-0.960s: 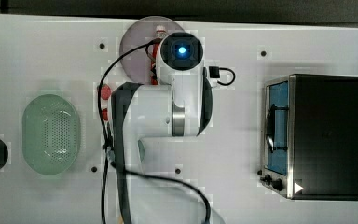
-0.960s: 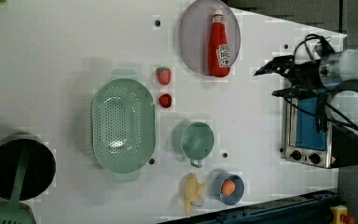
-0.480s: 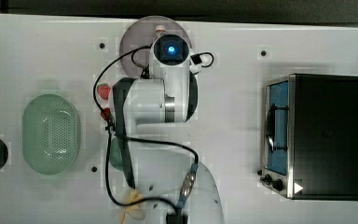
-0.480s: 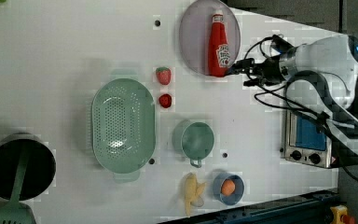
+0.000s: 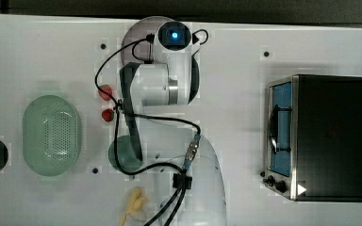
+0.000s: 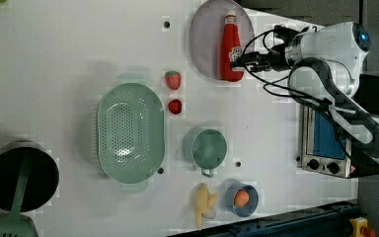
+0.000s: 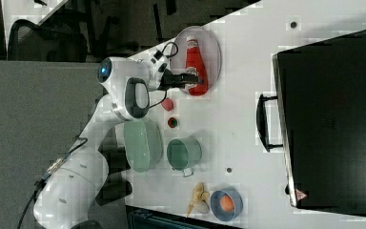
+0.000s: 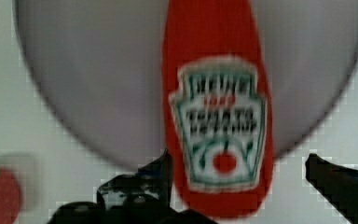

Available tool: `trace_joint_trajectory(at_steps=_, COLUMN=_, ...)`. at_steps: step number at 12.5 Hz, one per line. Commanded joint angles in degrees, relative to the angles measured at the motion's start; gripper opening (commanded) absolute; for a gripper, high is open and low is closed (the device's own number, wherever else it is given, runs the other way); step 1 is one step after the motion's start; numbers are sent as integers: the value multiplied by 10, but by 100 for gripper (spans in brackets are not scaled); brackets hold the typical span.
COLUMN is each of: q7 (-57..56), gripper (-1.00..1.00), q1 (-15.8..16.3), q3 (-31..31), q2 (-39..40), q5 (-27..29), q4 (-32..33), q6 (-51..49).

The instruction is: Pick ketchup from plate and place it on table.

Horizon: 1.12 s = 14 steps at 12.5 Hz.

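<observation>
Red ketchup [image 6: 231, 47] lies on the plate [image 6: 206, 42], upper centre of the left view, my tool [image 6: 243, 60] spread around its base, nothing lifted, desk [image 6: 69, 54] placement pending.

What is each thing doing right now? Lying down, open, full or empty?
ketchup: lying flat on the plate, cap on, not gripped.
gripper: open, fingers either side of the bottle's base.
green basket: empty.
green cup: upright, empty.
blue bowl: holds an orange ball.
toaster oven: door closed.

the ketchup [image 8: 219, 116] label reads "tomato", with a blurred brand word above it.
</observation>
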<state>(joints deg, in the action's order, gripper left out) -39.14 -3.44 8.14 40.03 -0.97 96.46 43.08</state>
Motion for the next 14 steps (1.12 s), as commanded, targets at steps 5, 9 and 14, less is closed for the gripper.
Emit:
trace_joint_trajectory(at_steps=5, q7=-36, gripper=100, q1=12, q3=3, q2=76, q5=-40, q4=-78, q6=57)
trace_joint_trajectory(at_steps=9, q7=-36, gripper=91, q1=13, q3=3, q2=96, q5=-40, q4=-86, q6=87)
trace_joint_trajectory(at_steps=14, q7=-32, gripper=18, q1=13, q3=4, q2=87, q5=-40, q4=-85, q6=87)
